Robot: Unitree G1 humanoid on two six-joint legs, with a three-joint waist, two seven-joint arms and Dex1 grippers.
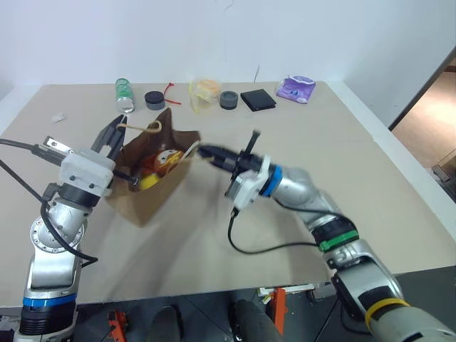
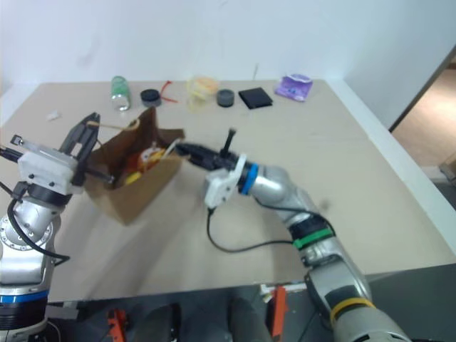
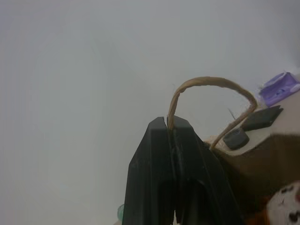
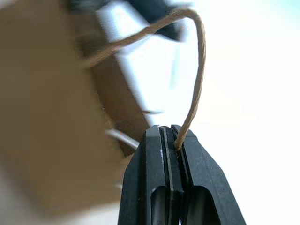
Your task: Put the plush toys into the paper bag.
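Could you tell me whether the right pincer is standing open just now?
No, the right pincer is shut on the paper bag's handle.

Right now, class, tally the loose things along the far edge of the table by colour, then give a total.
Green: 1, bottle
Dark grey: 2, round tape rolls
Red: 1, tie
Yellow: 1, clear bag of yellow things
Black: 1, flat wallet
Purple: 1, packet
Total: 7
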